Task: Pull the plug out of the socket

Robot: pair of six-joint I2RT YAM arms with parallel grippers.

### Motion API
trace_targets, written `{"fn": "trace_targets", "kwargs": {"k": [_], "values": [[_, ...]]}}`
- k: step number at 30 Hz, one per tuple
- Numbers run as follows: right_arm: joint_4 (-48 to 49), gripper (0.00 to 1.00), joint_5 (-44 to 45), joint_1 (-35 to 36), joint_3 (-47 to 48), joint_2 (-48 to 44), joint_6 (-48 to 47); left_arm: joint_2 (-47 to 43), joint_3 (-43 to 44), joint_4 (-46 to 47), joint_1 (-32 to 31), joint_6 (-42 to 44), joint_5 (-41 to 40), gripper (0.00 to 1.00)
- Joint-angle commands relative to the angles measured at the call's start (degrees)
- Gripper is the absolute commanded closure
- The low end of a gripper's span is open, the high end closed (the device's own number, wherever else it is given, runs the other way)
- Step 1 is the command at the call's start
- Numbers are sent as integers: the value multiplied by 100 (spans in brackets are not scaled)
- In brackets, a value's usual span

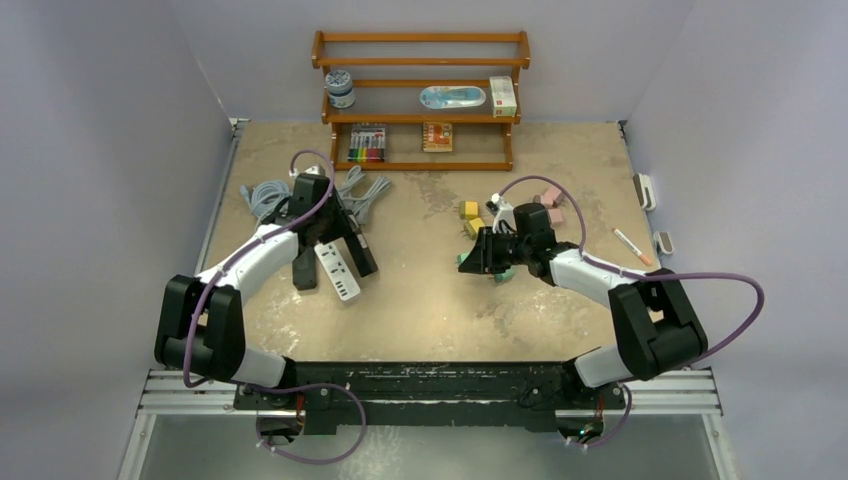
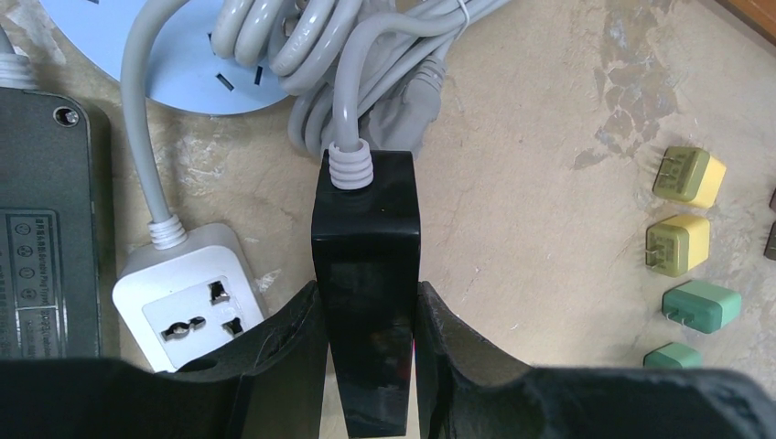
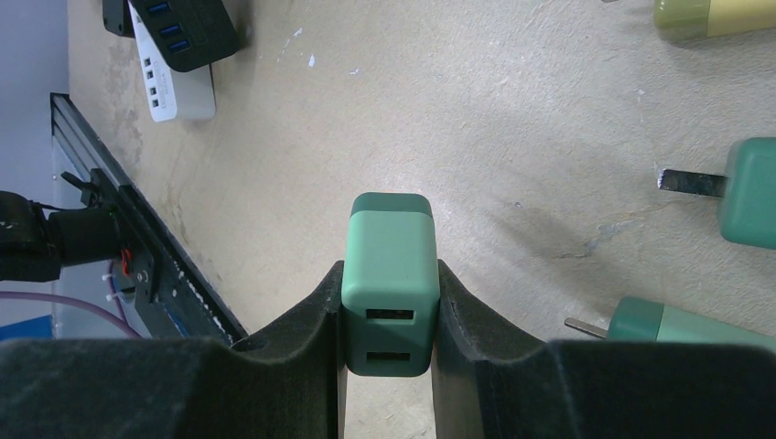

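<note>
The right pincer (image 3: 391, 285) is clamped on the green plug (image 3: 391, 247), with its pads on the two flat sides and the USB ports facing the wrist camera. The plug hangs over bare tabletop (image 3: 512, 110). Its prong end points away and is hidden, but no socket is around it. The left pincer (image 2: 366, 306) is clamped across the black strip (image 2: 366, 229), which in the top view sits at 9 o'clock from the plug and well apart from it. My judgement is that the pull itself is done and only setting the plug down is left.

To do that well, hold the black strip firmly so its cord (image 2: 345, 101) cannot drag it. Lower the plug level toward the spare plugs (image 3: 750, 192), at 3 o'clock of it in the right wrist view. Leave a gap so it knocks none of them, and part the pads only once it rests.

The plug is a matte, round-cornered block in two greens. It is probably smooth plastic, so a square grip on the flat faces matters. The black strip is glossy, hard and straight-sided and shows reflections. Its cord is grey and round, with a ribbed collar where it enters. A white strip (image 2: 188, 302) lies just beside the black one, at its 9 o'clock. The tabletop is beige, mottled and scuffed, and looks slightly rough.
</note>
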Motion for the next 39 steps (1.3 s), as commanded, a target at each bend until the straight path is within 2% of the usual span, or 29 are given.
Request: {"fn": "trace_targets", "kwargs": {"k": [1, 18, 26, 31, 39], "values": [[81, 100, 44, -5, 22, 19, 31, -104, 274, 37, 88, 136, -147, 78], [191, 100, -69, -14, -82, 147, 145, -138, 533, -347, 169, 327, -399, 58], [157, 100, -51, -14, -74, 212, 163, -277, 619, -660, 198, 309, -886, 40], [151, 100, -36, -14, -65, 225, 163, -352, 684, -779, 213, 308, -1066, 33], [140, 100, -53, -14, -56, 286, 154, -637, 727, -889, 268, 299, -1409, 28]]}}
